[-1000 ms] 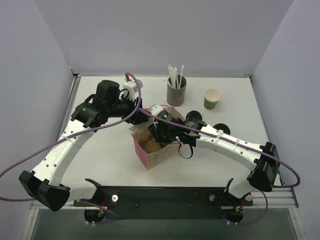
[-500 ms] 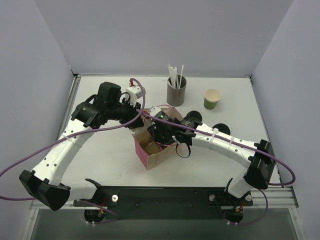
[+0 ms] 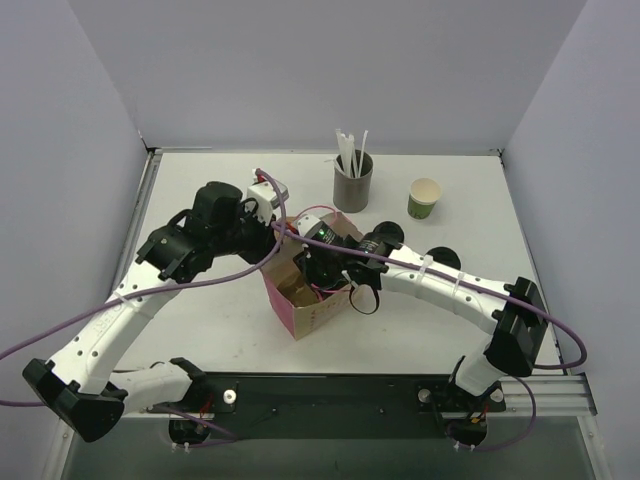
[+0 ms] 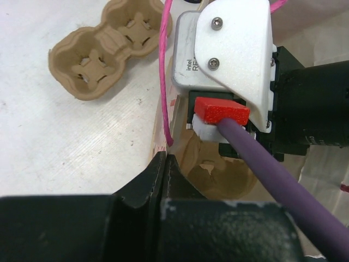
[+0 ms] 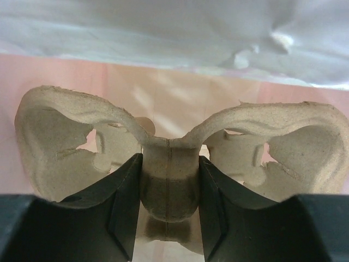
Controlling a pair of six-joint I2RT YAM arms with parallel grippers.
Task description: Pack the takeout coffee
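Look for the takeout coffee (image 3: 441,258) right of centre in the top view — only a dark round top peeking from just behind the right forearm (image 3: 460,290), standing on the desk (image 3: 480,230), not yet packed; identity judged, not certain. Expect light, soft paper walls, easily crushed and quick to spill: best taken round the mid-wall, kept upright, squeezed gently.

Nearest, at centre, find the pink paper bag (image 3: 310,318) holding a pulp cup carrier (image 5: 54,142), gripped by its middle ridge in the right pincer (image 5: 169,185). See the left pincer (image 4: 163,169) closed tight at the bag's rim — cannot tell whether nipping paper. Beside the bag, note a second carrier (image 4: 101,49), cells empty. Farther back, find the grey holder (image 3: 352,187) of white straws (image 3: 350,145), then a green cup (image 3: 424,198) showing a pale inside.
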